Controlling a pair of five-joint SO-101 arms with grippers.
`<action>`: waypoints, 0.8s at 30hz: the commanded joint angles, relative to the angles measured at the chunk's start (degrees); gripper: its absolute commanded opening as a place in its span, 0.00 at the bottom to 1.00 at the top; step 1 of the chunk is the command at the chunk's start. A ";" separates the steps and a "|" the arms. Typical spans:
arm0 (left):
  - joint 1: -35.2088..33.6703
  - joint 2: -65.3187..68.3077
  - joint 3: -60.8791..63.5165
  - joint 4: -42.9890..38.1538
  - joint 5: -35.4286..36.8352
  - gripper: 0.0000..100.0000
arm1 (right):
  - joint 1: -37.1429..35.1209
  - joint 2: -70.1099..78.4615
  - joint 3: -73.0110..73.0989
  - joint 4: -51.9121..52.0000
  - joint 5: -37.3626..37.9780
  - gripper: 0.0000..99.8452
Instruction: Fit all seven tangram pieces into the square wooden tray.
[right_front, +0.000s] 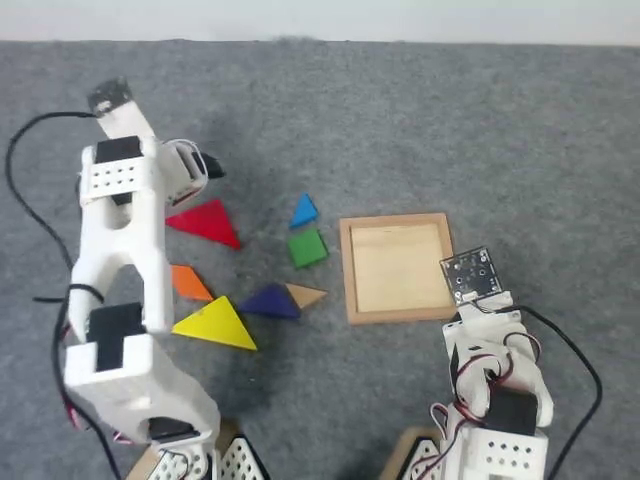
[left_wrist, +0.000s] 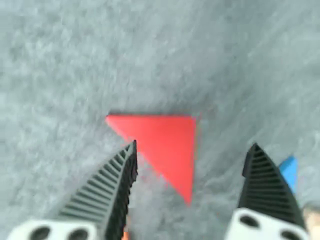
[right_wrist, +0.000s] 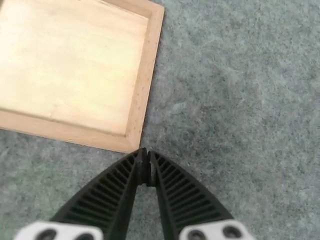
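Note:
The square wooden tray (right_front: 347, 270) lies right of centre with nothing inside it; its corner (right_wrist: 145, 75) fills the right wrist view. Left of it on the grey carpet lie a red triangle (right_front: 207, 221), blue triangle (right_front: 304, 210), green square (right_front: 307, 247), orange piece (right_front: 190, 283), yellow triangle (right_front: 215, 325), dark blue triangle (right_front: 270, 301) and tan triangle (right_front: 306, 295). My left gripper (left_wrist: 192, 155) hangs open over the red triangle (left_wrist: 165, 145), one finger on either side of it. My right gripper (right_wrist: 146, 161) is shut with nothing in it, just off the tray's near corner.
The left arm (right_front: 120, 270) stretches over the left side of the carpet, and the right arm's base (right_front: 495, 400) stands at the front right. Bare grey carpet (right_front: 400, 120) extends behind the tray and pieces. A pale wall edge runs along the far side.

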 joint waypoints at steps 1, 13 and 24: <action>0.70 0.26 0.13 -6.07 2.02 0.32 | -0.40 0.22 -0.88 -0.04 0.79 0.01; 0.18 14.24 -0.31 -1.32 -3.96 0.32 | -0.40 0.22 -0.88 -0.04 0.79 0.01; -2.81 14.24 1.80 -0.09 -7.47 0.32 | -0.40 0.22 -0.97 0.04 0.79 0.01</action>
